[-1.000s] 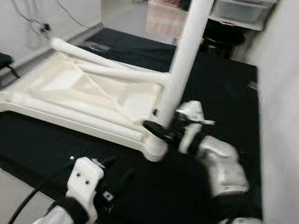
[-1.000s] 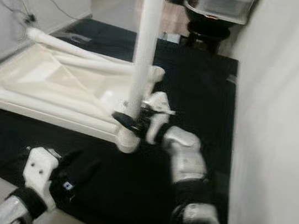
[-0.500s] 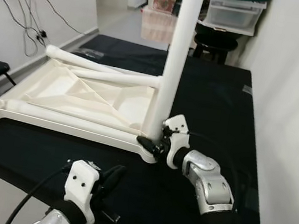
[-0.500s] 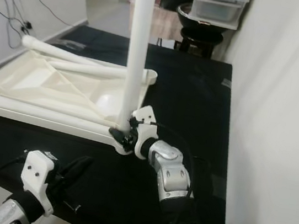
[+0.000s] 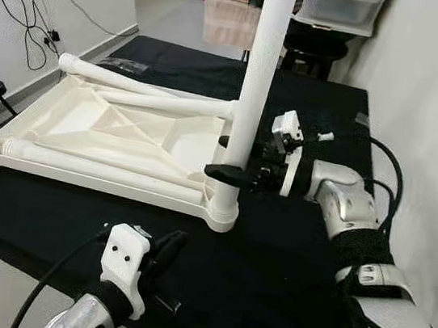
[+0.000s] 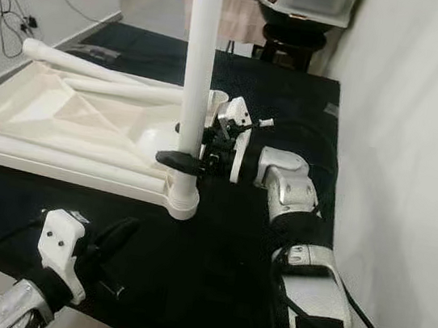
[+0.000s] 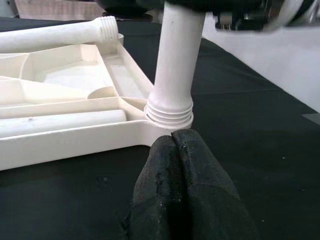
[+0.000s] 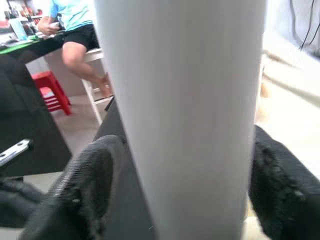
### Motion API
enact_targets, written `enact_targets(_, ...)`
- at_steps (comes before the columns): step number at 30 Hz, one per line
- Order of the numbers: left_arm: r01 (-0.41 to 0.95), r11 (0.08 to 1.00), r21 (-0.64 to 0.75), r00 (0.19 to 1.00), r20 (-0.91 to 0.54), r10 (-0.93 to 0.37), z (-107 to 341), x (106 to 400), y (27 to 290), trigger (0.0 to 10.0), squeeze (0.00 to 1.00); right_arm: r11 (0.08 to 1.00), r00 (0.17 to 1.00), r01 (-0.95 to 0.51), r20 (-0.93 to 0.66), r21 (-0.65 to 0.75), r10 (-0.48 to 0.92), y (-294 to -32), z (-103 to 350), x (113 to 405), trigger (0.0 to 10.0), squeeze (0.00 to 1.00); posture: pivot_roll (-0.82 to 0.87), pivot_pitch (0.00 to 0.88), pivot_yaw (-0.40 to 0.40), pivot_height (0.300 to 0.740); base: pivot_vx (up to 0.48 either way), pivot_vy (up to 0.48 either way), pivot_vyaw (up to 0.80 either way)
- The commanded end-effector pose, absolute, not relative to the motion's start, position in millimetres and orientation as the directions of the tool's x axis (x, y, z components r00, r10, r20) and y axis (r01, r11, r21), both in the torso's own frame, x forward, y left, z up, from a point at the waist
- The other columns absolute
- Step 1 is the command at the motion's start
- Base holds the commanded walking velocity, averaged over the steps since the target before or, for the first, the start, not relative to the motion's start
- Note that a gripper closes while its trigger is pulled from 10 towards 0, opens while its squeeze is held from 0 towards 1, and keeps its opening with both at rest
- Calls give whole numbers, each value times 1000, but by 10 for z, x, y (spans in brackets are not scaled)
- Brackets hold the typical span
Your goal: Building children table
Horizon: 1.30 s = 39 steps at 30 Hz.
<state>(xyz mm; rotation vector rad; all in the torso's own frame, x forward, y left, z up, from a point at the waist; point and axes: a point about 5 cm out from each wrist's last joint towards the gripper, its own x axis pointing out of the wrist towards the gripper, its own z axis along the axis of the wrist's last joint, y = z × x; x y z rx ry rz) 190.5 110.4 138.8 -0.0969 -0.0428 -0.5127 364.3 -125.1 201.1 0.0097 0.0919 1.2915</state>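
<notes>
Right end effector (image 5: 232, 159) moved up upright leg (image 5: 262, 72), open around it; left (image 7: 175, 150) clenched

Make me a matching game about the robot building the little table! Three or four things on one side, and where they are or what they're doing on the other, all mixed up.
Things:
1. upright leg
2. loose leg
3. right gripper
4. left gripper

States:
A. fingers pressed together, holding nothing, over the black cloth
B. lying flat inside the upside-down tabletop
C. standing up in the corner socket
D. one finger on each side of the upright leg

Pairs: 1-C, 2-B, 3-D, 4-A
</notes>
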Motion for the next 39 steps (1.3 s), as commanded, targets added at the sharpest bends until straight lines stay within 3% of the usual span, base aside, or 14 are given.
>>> enact_targets(1,485,871,-78,874,55,-482,1358,1900,1106,10000,0,278,275,-959,-59,62,960,-1250,1994,3650,0,0,38,35,-15,740,0,0,0)
enact_targets(14,481,872,-86,877,63,-477,1370,1896,1137,10000,0,416,410,-906,-82,79,909,-1592,1718,3509,0,0,14,70,-9,740,0,0,0)
enact_targets(15,481,872,-87,876,62,-478,1367,1897,1157,10000,0,460,448,-883,-120,97,886,-1611,1585,3393,0,0,14,76,-13,740,0,0,0)
enact_targets(16,484,871,-86,875,60,-480,1364,1901,1185,10000,0,689,664,-723,-224,51,713,-1538,1378,3316,0,0,2,85,-1,740,0,0,0)
enact_targets(17,485,870,-85,874,59,-482,1362,1903,1203,10000,0,830,799,-558,-277,-15,533,-1525,1273,3249,0,0,2,85,-1,740,0,0,0)
enact_targets(19,485,870,-85,874,59,-482,1362,1903,1203,10000,0,830,799,-558,-277,-15,533,-1525,1273,3249,0,0,2,85,-1,740,0,0,0)
enact_targets(22,495,864,-95,869,55,-492,1354,1913,1223,10000,0,883,855,-466,-290,-61,430,-1446,1195,2968,0,0,-34,93,33,740,0,0,0)
enact_targets(28,512,851,-113,859,51,-510,1343,1956,1236,10000,0,863,844,-496,-282,-89,456,-1414,1248,3040,0,0,-14,96,23,740,0,0,0)
enact_targets(29,515,851,-108,857,52,-512,1341,1962,1239,10000,0,857,838,-507,-287,-93,465,-1376,1255,3058,10000,0,-13,95,25,740,0,0,0)
enact_targets(30,511,853,-104,860,56,-508,1340,1973,1244,10000,0,836,814,-547,-265,-47,517,-1301,1315,3116,10000,780,-15,88,24,740,0,0,0)
enact_targets(32,509,855,-104,861,58,-506,1340,1977,1244,10000,0,829,807,-559,-248,-28,536,-1282,1352,3137,10000,780,-15,88,24,740,0,0,0)
enact_targets(33,508,855,-104,862,59,-504,1339,1985,1244,10000,0,771,754,-636,-197,21,627,-1204,1427,3170,10000,1000,-10,83,23,740,0,0,0)
enact_targets(37,503,858,-101,864,63,-499,1336,2012,1234,10000,0,556,557,-828,0,77,830,-1063,1708,3225,10000,1000,0,69,23,740,0,0,0)
enact_targets(39,503,858,-101,864,64,-499,1336,2016,1230,10000,0,505,508,-860,27,72,861,-1061,1744,3230,10000,1000,2,68,23,740,0,0,0)
